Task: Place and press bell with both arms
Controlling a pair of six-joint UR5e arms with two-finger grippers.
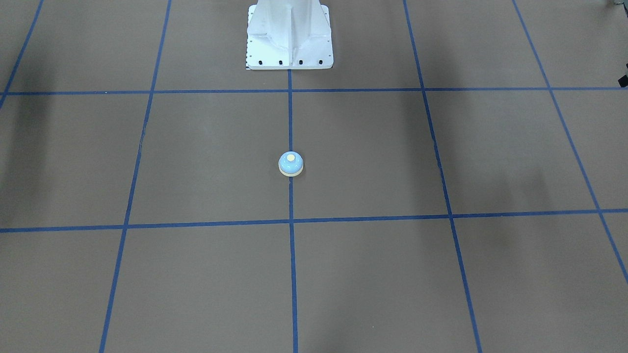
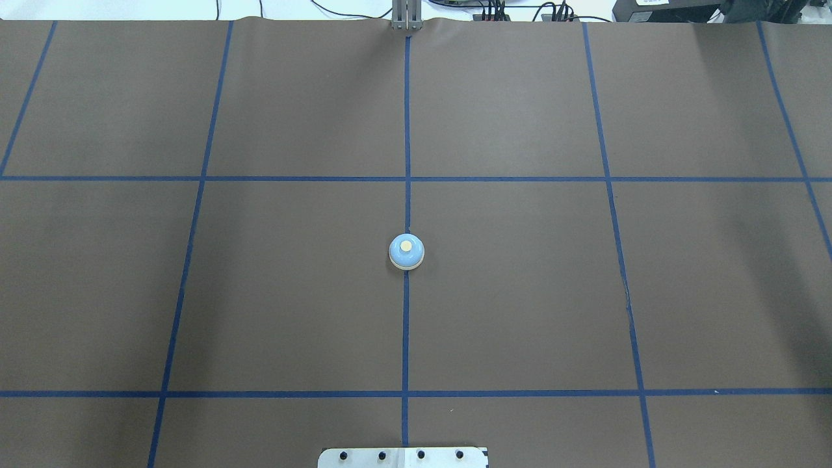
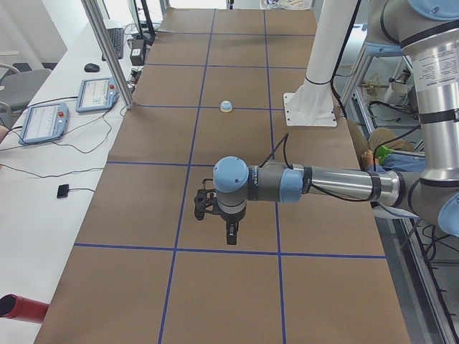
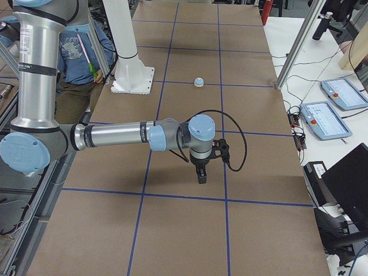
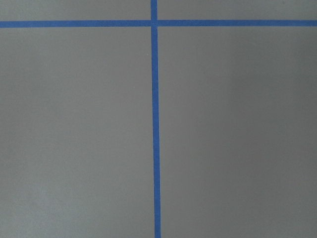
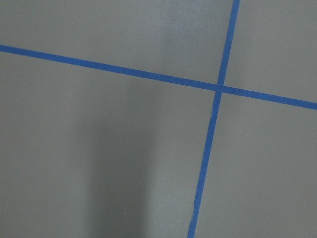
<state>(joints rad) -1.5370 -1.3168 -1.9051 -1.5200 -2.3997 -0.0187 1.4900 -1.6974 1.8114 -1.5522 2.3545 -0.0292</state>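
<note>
Your bell [image 2: 407, 251] sits upright at the centre of the overhead frame, right on the blue centre tape line [image 2: 405, 325], cream button [image 2: 405, 246] facing up. In the front-facing view it is just above mid-frame, straight below the white pedestal [image 1: 289, 39] at the top edge. Nothing touches it, and no gripper appears in either of those two views.

You only see the arms from the table ends. In the left-end view the left arm [image 3: 330, 183] reaches in from the right edge, and the left gripper [image 3: 231, 238] points down over bare brown paper in mid-frame; the bell is small in the upper middle, well apart and farther up the frame. The right-end view mirrors this: the right arm [image 4: 115, 137] comes in from the left edge, the right gripper [image 4: 202, 175] hangs mid-frame, and the bell lies well apart toward the upper middle.

You cannot tell from these side views whether either gripper is open or closed, though neither appears to hold anything. Both wrist cameras show only paper and tape.

The bell looks about equally far from both grippers, so neither arm has a clear advantage; each must travel inward toward the centre line.
</note>
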